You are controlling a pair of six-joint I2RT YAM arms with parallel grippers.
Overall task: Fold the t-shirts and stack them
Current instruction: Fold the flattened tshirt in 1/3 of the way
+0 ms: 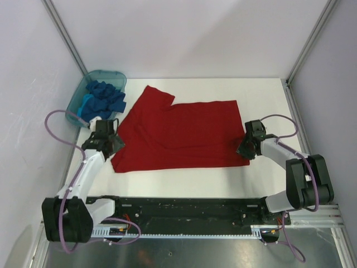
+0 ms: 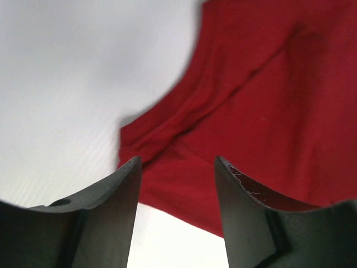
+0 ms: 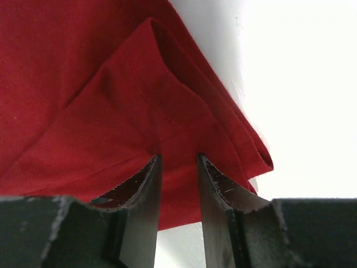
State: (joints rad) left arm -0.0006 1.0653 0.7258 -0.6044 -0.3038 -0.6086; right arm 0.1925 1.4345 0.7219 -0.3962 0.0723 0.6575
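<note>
The large red t-shirt [image 1: 181, 134] lies spread on the white table, one sleeve pointing to the far left. My left gripper [image 1: 110, 140] is open at the shirt's left edge, and its wide jaws frame the red hem [image 2: 178, 184] with nothing between them. My right gripper [image 1: 246, 148] is at the shirt's near right corner. Its fingers [image 3: 146, 190] stand a narrow gap apart, and the red cloth [image 3: 177, 167] lies beneath the tips. The blue t-shirts [image 1: 103, 99] lie bunched in the teal tub [image 1: 116, 75].
The teal tub stands at the far left against the white enclosure wall [image 1: 33, 84]. A metal frame post [image 1: 304, 56] rises at the right. Bare white table [image 1: 184, 181] runs between the shirt and the black base rail [image 1: 184, 207].
</note>
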